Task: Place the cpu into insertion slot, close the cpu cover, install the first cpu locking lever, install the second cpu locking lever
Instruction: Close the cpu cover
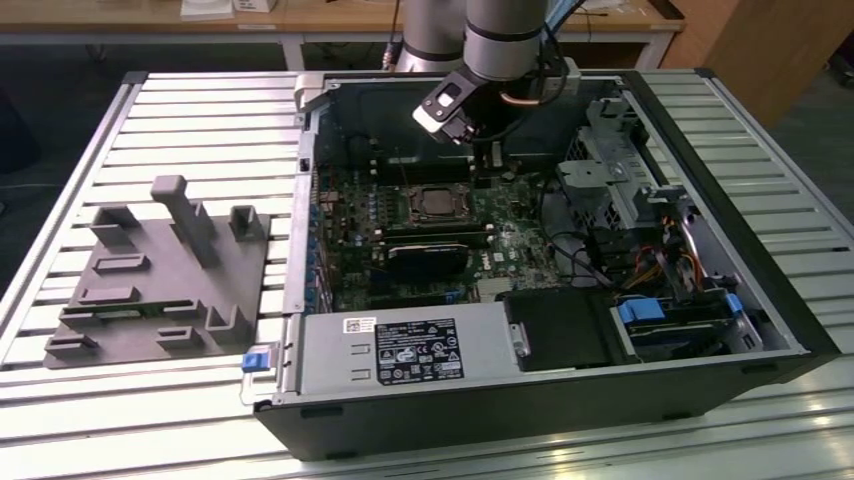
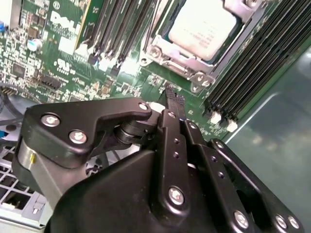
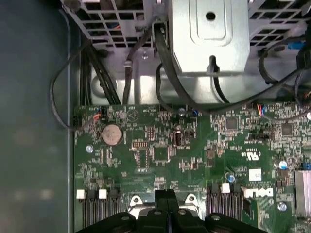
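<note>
Fingers together on nothing, the hand hovers near the cpu seated in the green board, mid-frame in the exterior view, inside an open computer case on the slatted bench.

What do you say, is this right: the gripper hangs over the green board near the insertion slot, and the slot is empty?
Only the last part is wrong. The insertion slot is not empty: the cpu sits in it, as the second wrist view shows. The gripper does hang over the green board near it.
</note>
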Robot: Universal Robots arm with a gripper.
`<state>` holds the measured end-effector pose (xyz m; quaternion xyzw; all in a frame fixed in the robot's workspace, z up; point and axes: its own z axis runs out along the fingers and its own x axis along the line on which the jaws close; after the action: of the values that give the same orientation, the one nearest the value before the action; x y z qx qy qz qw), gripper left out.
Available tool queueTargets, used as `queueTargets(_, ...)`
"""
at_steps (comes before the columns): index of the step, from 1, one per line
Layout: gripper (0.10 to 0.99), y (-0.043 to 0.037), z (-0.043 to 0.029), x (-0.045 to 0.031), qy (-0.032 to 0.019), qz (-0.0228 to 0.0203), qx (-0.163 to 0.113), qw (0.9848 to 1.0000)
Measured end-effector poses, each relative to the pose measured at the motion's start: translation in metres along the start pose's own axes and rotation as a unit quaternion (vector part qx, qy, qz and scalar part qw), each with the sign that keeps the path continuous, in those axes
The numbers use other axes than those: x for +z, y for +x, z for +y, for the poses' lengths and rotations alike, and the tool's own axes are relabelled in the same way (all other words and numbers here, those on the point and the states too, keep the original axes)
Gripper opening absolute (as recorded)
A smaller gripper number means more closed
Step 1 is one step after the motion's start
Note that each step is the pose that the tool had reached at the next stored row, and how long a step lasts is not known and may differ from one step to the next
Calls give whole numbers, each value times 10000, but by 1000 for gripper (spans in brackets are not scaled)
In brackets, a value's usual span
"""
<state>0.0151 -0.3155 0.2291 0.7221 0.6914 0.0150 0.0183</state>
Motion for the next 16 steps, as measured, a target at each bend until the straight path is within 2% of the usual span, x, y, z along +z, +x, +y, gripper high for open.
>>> queueTargets(9, 106, -7, -170, 9, 0, 0, 0, 10000)
queueTargets(16, 106, -10, -239, 20, 0, 0, 0, 10000)
